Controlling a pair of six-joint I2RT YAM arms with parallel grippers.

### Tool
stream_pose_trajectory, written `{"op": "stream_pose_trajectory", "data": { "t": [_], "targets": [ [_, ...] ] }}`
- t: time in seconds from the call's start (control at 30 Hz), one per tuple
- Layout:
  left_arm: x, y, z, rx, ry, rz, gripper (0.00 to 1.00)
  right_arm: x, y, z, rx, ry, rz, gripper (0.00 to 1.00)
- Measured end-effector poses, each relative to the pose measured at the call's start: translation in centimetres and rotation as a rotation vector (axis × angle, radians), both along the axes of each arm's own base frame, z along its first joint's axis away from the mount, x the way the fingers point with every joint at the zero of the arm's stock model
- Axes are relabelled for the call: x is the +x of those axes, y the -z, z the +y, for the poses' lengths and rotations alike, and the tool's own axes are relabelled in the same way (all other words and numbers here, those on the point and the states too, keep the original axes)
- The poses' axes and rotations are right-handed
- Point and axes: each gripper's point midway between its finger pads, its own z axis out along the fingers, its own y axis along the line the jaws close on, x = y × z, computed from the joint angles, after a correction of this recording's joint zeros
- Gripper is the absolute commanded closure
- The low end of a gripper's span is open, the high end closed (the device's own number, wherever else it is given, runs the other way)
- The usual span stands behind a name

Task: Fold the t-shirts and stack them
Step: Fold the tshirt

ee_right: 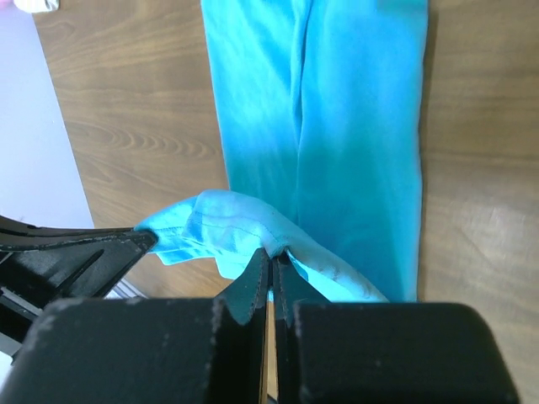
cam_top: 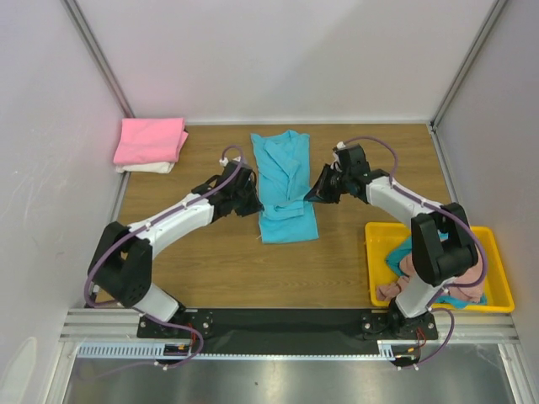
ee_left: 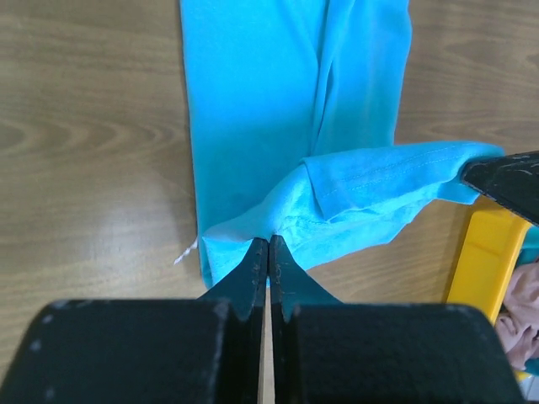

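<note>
Far-left corner of the bench: the bright pink t-shirt, folded, lies on the cream white t-shirt. Centre, toward the far edge: the turquoise t-shirt lies lengthwise, the left gripper pinched shut on its left edge and the right gripper pinched shut on its right edge, a fold of cloth raised between them. Near-right corner: the yellow tray holds the crumpled dusty pink t-shirt and teal t-shirt.

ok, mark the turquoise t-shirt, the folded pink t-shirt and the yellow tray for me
turquoise t-shirt (cam_top: 282, 164), top external view, flat upper panel.
bright pink t-shirt (cam_top: 152, 140), top external view, top face of the folded shirt.
yellow tray (cam_top: 499, 273), top external view, bare right wall.
</note>
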Motion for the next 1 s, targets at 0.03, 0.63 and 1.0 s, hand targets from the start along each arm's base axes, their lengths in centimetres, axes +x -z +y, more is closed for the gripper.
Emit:
{"op": "stream_pose_trajectory", "data": {
  "t": [0.03,0.63,1.0],
  "targets": [
    [0.4,0.0,0.0,0.000,-0.003,0.001,1.00,0.4,0.1,0.0,0.001,-0.001,0.000,1.00],
    [8.4,1.9,0.0,-0.001,-0.031,0.006,1.00,7.4,3.4,-0.2,0.002,-0.005,0.026,1.00],
    [10.4,5.1,0.2,0.005,-0.027,0.060,0.77,9.8,6.5,0.0,-0.023,-0.030,0.065,0.55]
  ]
}}
